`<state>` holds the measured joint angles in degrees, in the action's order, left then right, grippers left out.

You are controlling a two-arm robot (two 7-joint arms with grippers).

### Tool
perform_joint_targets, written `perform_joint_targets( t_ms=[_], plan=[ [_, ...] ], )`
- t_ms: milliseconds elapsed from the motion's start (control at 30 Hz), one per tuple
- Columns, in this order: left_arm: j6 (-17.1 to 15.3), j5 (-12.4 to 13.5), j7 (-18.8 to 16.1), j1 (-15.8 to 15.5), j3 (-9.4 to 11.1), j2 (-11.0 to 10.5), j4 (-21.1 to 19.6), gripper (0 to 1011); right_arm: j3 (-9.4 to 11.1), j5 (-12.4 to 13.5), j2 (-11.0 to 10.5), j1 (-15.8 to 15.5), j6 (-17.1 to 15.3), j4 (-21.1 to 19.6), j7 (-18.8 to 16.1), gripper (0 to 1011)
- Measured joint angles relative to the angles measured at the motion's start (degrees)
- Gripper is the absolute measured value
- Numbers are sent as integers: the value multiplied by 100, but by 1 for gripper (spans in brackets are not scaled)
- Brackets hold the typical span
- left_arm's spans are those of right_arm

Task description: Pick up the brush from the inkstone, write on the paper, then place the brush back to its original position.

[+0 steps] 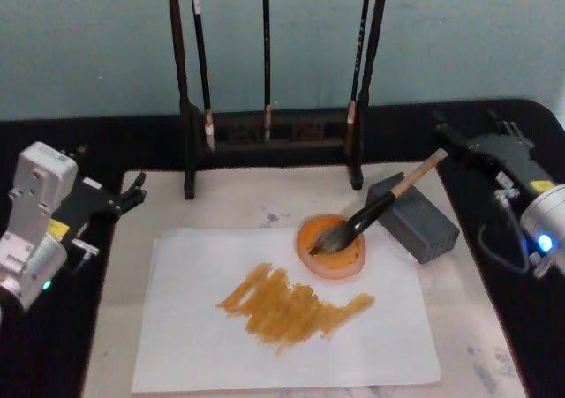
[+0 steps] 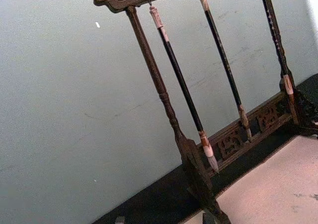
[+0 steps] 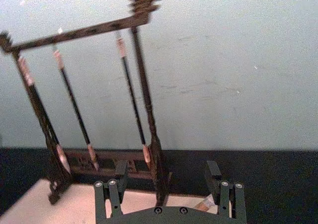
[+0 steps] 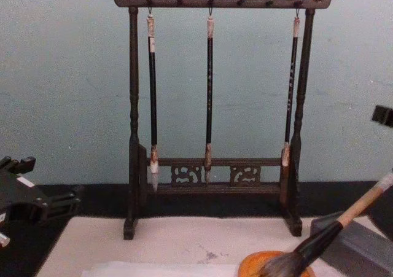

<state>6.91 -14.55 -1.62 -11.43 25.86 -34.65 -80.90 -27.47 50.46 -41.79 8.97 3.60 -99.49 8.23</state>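
Nearest, the right pincer [image 3: 169,191] hangs with jaws apart and empty, just beyond the brush's [image 1: 375,213] pale end. Its tan wooden handle looks stiff and light, the best hold; the soft bristles lie in the glossy amber inkstone [image 1: 331,246], the shaft propped on a grey block [image 1: 415,220]. Thin ochre-streaked paper [image 1: 282,327] lies beside. Across the tabletop the left pincer [image 1: 132,191] idles, wide open.
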Motion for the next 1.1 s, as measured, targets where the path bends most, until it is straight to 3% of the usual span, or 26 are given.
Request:
perform_joint_targets(
  t_ms=[233,400,533,867,1100],
  plan=[
    [0,0,0,0,0,0,0,1010,-475,-1332,84,-37,287,147,166,1000],
    [0,0,0,0,0,0,0,1010,-614,-1744,140,-130,484,288,159,1000],
    [0,0,0,0,0,0,0,1010,-683,-1856,168,-207,527,386,60,1000],
    [0,0,0,0,0,0,0,1010,-651,-1600,321,-381,361,614,-233,1000],
    [0,0,0,0,0,0,0,1009,-591,-1624,409,-386,328,735,-308,1000]
  ],
)
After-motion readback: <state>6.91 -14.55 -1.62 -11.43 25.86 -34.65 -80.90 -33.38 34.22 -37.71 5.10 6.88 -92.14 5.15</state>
